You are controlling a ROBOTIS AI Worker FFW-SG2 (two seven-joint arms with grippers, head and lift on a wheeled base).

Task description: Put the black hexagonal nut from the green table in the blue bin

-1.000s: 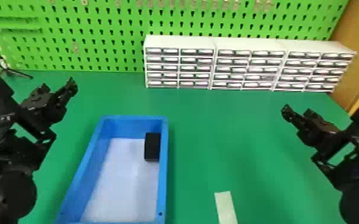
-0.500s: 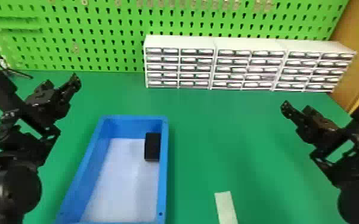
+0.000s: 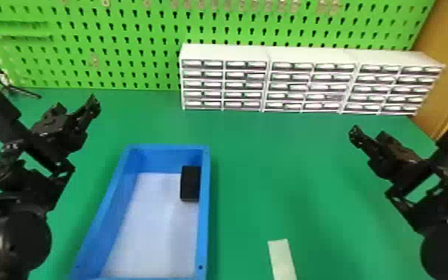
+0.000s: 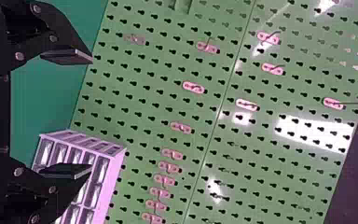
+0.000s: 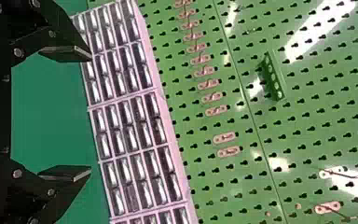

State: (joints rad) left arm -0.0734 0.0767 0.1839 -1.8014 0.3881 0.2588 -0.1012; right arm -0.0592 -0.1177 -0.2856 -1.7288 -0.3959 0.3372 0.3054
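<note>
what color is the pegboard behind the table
The pegboard is bright green, clearest in the head view.

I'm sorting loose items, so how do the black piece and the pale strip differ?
The black piece is dark and blocky; the pale strip is whitish and looks flat. The black piece sits inside the blue bin, while the pale strip lies outside it on the table. Neither is gripped.

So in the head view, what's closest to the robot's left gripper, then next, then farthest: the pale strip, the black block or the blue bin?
1. Blue bin, to the right of the left gripper.
2. Black block, inside the bin, near its right side.
3. Pale strip, right of the bin.
</note>
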